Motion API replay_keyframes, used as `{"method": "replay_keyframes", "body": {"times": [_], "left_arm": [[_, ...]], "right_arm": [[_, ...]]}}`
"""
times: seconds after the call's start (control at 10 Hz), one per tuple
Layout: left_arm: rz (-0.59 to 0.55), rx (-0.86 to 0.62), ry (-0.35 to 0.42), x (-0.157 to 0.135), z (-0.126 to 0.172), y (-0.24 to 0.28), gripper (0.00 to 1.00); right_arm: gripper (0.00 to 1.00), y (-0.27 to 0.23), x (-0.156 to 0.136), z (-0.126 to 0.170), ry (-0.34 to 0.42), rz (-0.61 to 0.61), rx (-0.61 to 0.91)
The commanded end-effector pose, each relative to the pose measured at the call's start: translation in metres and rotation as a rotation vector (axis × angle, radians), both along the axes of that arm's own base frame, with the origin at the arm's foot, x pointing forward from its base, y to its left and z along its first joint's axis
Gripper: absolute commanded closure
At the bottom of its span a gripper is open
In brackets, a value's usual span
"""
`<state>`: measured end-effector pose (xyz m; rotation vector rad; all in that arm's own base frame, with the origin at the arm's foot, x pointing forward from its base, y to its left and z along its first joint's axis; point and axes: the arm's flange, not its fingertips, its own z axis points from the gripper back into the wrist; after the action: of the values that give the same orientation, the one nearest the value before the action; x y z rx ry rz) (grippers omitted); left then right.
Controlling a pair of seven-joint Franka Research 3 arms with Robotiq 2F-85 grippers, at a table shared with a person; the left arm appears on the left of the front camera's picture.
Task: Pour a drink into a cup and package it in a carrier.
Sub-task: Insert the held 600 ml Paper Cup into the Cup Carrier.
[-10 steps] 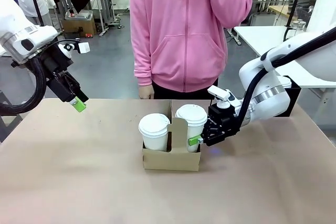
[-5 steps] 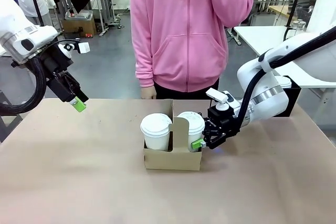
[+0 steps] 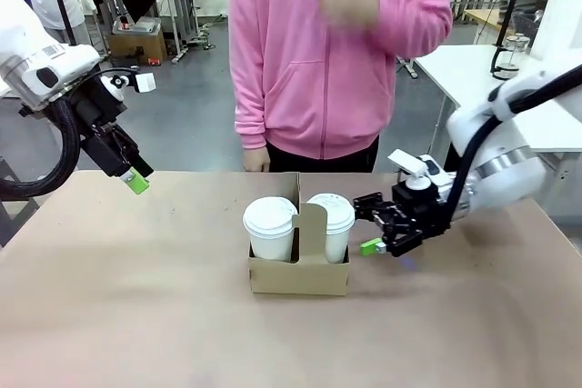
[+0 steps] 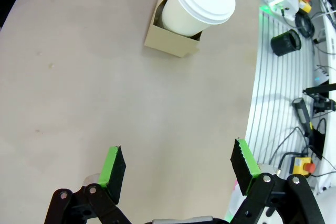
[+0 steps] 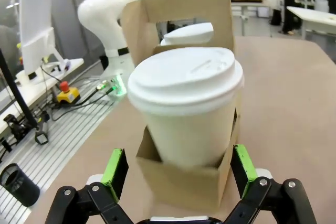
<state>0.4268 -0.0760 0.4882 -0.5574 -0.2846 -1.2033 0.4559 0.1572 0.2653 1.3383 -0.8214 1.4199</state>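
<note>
Nearest us the carrier (image 3: 299, 265) sits mid-bench (image 3: 136, 315) with two lidded white cups, the cup (image 3: 331, 224) in its right slot, the right claw (image 3: 377, 224) spread wide and empty just beside it, the left claw (image 3: 136, 179) open, empty, hovering well apart.

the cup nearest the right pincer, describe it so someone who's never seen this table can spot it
Start at the brown cardboard carrier in the middle of the tan table. It holds two lidded white cups, one on each side of its upright handle tab. The wanted cup sits in the slot on the robot's right, nearest the open right pincer; its twin sits on the robot's left.
</note>
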Motion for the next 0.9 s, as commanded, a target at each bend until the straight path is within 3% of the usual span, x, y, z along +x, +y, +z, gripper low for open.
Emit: {"method": "replay_keyframes", "body": {"times": [0.0,0.3,0.6,0.8], "left_arm": [[0.010,0.006,-0.004,-0.001,0.001,0.000,0.00],[0.010,0.006,-0.004,-0.001,0.001,0.000,0.00],[0.010,0.006,-0.004,-0.001,0.001,0.000,0.00],[0.010,0.006,-0.004,-0.001,0.001,0.000,0.00]], "right_arm": [[0.00,-0.038,-0.022,0.015,0.018,-0.099,-0.060],[0.00,-0.125,-0.074,0.043,0.165,-0.436,-0.134],[0.00,-0.183,-0.126,0.058,0.224,-0.774,-0.273],[0.00,-0.183,-0.139,0.056,0.236,-0.865,-0.344]]}}
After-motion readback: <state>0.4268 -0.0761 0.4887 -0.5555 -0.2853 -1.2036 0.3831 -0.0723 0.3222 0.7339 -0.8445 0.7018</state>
